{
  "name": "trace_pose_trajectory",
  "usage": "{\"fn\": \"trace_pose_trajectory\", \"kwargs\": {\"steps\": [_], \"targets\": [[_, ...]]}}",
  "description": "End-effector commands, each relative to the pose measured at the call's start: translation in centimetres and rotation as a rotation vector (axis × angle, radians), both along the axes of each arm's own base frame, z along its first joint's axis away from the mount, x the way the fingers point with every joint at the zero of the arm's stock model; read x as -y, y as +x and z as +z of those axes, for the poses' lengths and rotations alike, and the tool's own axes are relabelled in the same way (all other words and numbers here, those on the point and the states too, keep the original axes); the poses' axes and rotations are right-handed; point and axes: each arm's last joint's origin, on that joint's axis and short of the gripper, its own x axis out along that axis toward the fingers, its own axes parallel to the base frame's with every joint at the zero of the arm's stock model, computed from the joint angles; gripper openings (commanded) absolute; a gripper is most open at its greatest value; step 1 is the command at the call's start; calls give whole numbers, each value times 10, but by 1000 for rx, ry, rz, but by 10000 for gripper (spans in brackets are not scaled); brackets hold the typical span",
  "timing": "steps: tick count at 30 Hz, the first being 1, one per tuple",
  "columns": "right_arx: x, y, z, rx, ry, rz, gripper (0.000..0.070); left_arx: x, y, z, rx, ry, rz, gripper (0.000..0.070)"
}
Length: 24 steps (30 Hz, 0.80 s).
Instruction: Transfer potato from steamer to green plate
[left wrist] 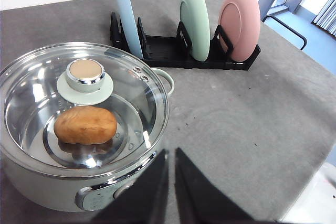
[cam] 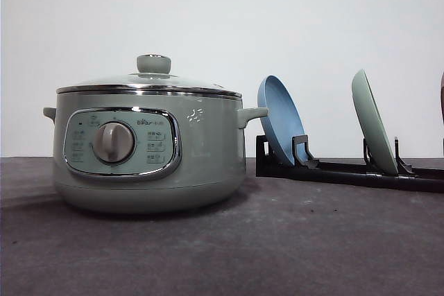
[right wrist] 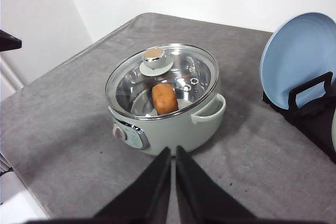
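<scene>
The pale green steamer [cam: 201, 150] stands on the dark table with its glass lid [cam: 153, 64] on. Through the lid the orange-brown potato [left wrist: 85, 125] lies inside the steamer [left wrist: 42, 187], beside the lid's knob [left wrist: 85, 72]. The green plate [cam: 373, 123] stands on edge in a black rack, to the right of the steamer; in the left wrist view the green plate [left wrist: 195, 19] is the middle one. My left gripper [left wrist: 171, 153] is shut and empty, above the table near the steamer's front. My right gripper [right wrist: 173, 150] is shut and empty too, short of the steamer [right wrist: 173, 129] and potato [right wrist: 165, 98].
The black rack [left wrist: 163, 51] also holds a blue plate [left wrist: 127, 14] nearest the steamer and a pink plate [left wrist: 240, 22] at the far end. Open grey table surface [cam: 312, 240] lies in front of the rack. Table edges show in both wrist views.
</scene>
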Motion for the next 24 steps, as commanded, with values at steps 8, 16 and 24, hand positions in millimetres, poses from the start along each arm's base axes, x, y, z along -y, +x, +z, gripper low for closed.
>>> {"fn": "trace_pose_trajectory", "kwargs": {"steps": [8, 16, 24], "targets": [[0, -1, 6, 32, -4, 6, 374, 1, -1, 8, 40, -6, -16, 490], [0, -1, 6, 24, 6, 2, 625, 1, 0, 8, 43, -8, -16, 700], [0, -1, 7, 6, 31, -8, 624, 1, 0, 8, 35, -15, -11, 700]]}}
